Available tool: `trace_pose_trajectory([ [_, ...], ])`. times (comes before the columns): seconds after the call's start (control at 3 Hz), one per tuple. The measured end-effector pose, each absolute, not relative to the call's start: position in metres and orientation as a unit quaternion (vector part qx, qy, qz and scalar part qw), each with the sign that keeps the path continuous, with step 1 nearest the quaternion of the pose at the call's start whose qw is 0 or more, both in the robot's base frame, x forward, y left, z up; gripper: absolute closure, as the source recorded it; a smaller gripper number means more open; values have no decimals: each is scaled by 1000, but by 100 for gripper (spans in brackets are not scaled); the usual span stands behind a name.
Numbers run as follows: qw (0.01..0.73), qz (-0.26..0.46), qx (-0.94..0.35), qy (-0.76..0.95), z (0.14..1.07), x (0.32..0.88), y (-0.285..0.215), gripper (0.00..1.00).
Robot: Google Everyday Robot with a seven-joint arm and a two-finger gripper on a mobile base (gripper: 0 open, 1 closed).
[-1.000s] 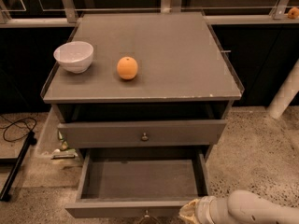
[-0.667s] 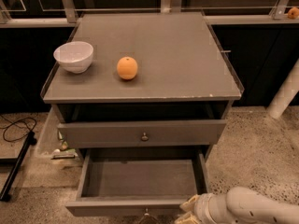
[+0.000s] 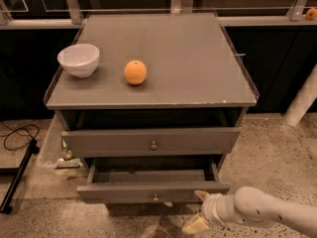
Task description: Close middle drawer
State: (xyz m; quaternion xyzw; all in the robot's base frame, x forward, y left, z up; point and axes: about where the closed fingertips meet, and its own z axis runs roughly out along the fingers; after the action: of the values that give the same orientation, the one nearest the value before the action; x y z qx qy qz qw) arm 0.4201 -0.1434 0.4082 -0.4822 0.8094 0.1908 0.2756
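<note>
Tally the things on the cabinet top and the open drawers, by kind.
Bowl: 1
Orange: 1
Open drawers: 2 (top drawer, middle drawer)
Total: 4
Pincer sits by the middle drawer's right front corner.

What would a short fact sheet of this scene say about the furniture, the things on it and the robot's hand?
Cabinet: grey, drawers in front
On top: white bowl at left, orange to its right, apart
Top drawer: slightly out
Middle drawer: partly pulled out, nothing visible inside
Gripper: low right, by the middle drawer's front right end, fingers open, holding nothing
Floor: black cable at left
</note>
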Motion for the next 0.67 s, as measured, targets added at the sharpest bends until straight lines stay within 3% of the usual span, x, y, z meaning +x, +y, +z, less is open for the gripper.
trace_pose_trajectory([
  [0.67, 299, 128, -501, 802, 399, 549, -165, 66],
])
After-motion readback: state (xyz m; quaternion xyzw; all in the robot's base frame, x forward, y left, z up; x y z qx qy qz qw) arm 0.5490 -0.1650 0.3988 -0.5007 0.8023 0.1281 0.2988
